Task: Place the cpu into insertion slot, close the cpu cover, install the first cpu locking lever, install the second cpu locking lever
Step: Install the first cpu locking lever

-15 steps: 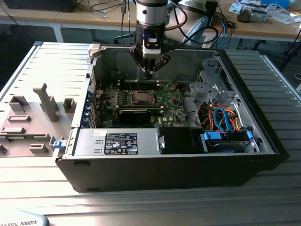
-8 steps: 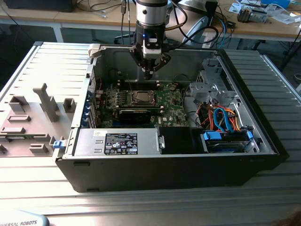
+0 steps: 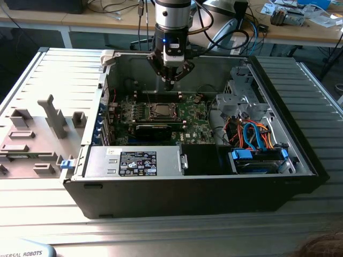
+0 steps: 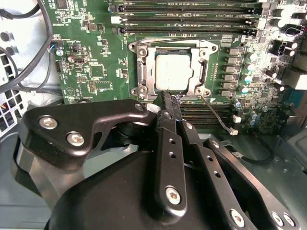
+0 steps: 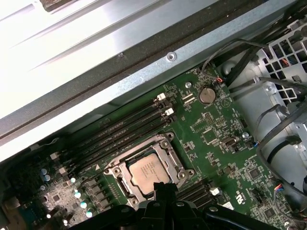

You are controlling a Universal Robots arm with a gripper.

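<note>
The cpu (image 4: 173,72) lies flat in the insertion slot (image 4: 207,48) in the middle of the green motherboard, silver top up. The cpu cover (image 4: 145,72) lies down around the chip as a metal frame. A thin locking lever (image 4: 168,40) runs along one side of the socket. My gripper (image 4: 169,98) hangs just above the socket's edge, shut with nothing between its black fingers. In the exterior view the gripper (image 3: 170,81) is above the cpu (image 3: 159,111), toward the back wall of the case. The first wrist view shows the cpu (image 5: 148,173) beside the gripper (image 5: 163,188).
The open computer case (image 3: 300,160) stands on a slatted metal table. Memory slots (image 4: 192,7) flank the socket. A black card (image 3: 154,130), a power supply (image 3: 134,161) and coloured cables (image 3: 254,134) crowd the case. Grey fixtures (image 3: 53,115) stand at the exterior view's left.
</note>
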